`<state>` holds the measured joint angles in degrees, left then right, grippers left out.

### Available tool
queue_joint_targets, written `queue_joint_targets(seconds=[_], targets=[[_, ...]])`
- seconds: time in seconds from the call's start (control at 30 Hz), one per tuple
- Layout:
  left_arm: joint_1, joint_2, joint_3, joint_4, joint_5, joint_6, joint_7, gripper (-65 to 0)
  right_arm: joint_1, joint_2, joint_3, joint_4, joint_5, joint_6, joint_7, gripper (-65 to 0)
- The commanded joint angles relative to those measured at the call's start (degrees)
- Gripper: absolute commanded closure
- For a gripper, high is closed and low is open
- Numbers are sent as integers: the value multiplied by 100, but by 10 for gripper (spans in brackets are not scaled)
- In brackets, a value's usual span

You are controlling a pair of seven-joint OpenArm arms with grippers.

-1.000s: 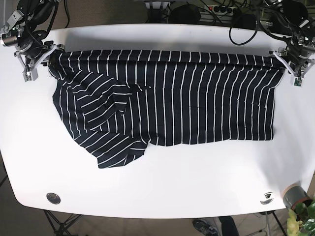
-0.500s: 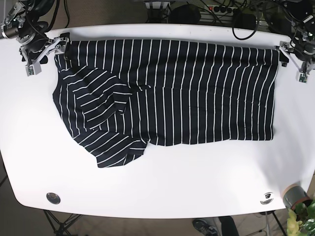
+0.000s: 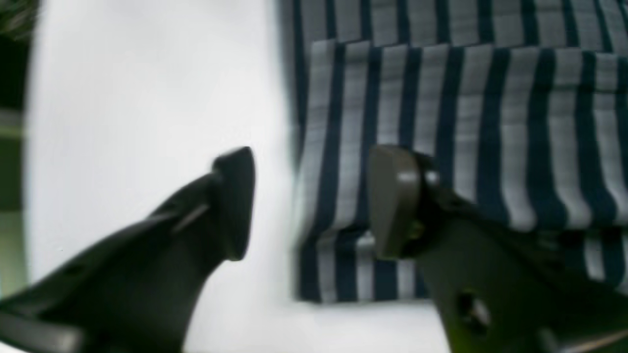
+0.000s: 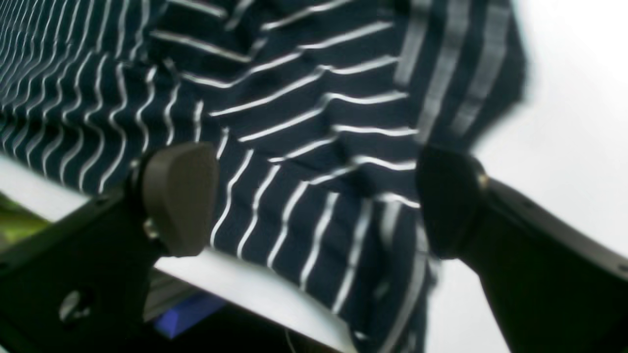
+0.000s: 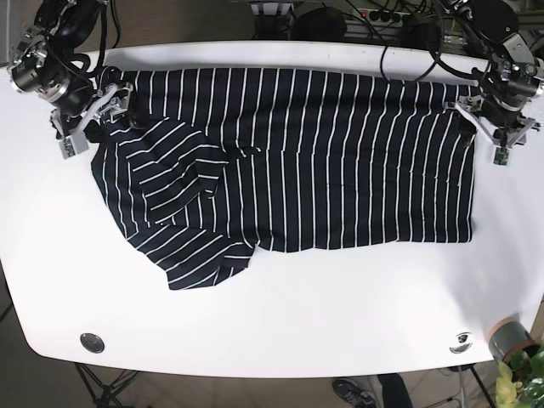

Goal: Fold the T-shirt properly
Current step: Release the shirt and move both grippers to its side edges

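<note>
The T-shirt (image 5: 323, 161), dark navy with thin white stripes, lies spread across the far half of the white table (image 5: 280, 314). Its left part is folded over in slanted stripes and reaches toward the front. My left gripper (image 5: 481, 134) is at the shirt's far right corner. In the left wrist view, the left gripper (image 3: 314, 203) is open, with the shirt's folded edge (image 3: 338, 206) lying between its fingers. My right gripper (image 5: 95, 119) is at the far left corner. In the right wrist view, the right gripper (image 4: 314, 201) hangs wide open above the shirt's cloth (image 4: 304, 127).
Two metal discs (image 5: 92, 342) (image 5: 461, 342) sit near the table's front edge. A grey pot with a plant (image 5: 512, 340) stands off the front right corner. Cables and a power strip (image 5: 382, 15) lie behind the table.
Both grippers have let go of the shirt's far edge and opened. They have moved a little toward the front. The far edge now rests on the table.
</note>
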<state>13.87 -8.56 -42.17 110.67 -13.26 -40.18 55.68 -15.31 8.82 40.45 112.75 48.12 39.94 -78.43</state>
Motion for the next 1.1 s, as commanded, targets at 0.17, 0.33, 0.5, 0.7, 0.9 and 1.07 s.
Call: queue_joint_targets(seconds=[0.17,0.33,0.5,0.7,0.9,1.07], targets=[[-20,-125,222,-426,389,18,-131,-181,120,-535,-225,79,-1994,6,762,-369],[-29,-160,266,-1006,425,18,-386,-122,111,-728,-471,79,-2979,6,885,-190],[-29,-397,266,-1586,442,18,-649,-118,67,-781,-471,-220,-3322,6,1096,-138],[-29,-503,441,-2078,688,18,-781,-119,76,-508,-471,-1152,-3322,6,1650,-138],[-29,-608,705,-2342,1022,18,-957,-119,208,-500,-506,-1741,-3322,6,2169,-136],[-29,-828,512,-2782,1066,18,-1212,-119,340,-526,-515,-1732,-3313,6,2160,-136]])
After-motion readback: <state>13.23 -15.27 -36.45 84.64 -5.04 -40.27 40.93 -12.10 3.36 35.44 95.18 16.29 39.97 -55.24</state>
